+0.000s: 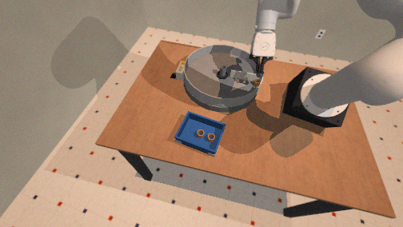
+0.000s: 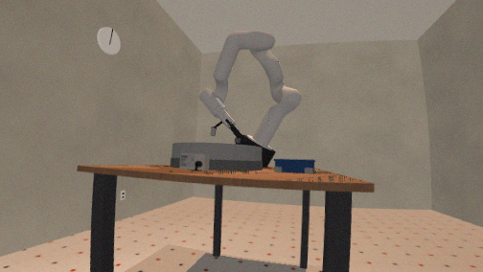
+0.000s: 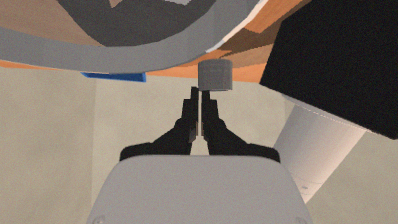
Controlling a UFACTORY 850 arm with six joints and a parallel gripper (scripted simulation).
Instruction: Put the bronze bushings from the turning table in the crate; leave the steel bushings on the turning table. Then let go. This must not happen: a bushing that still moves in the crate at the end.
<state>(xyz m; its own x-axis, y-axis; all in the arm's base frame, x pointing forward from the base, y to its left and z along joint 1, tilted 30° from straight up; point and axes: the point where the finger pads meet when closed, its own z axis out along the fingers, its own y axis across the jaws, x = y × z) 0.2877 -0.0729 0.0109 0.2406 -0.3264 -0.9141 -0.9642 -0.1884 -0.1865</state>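
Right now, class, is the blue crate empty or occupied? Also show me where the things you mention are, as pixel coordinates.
Occupied: two bronze bushings (image 1: 201,137) sit inside the blue crate (image 1: 188,129) (image 2: 294,166) (image 3: 117,77), seen from above.

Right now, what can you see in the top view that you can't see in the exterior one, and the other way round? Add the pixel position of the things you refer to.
Only the top view: two bronze bushings (image 1: 200,137) inside the crate (image 1: 206,117) (image 2: 294,166).
Only the exterior view: a round clock (image 2: 105,42) high on the wall.
Both: the blue crate, the grey turning table (image 1: 216,101) (image 2: 220,151), the gripper (image 1: 260,72) (image 2: 237,137) and the brown table (image 1: 160,132) (image 2: 230,179) they're all over or on.
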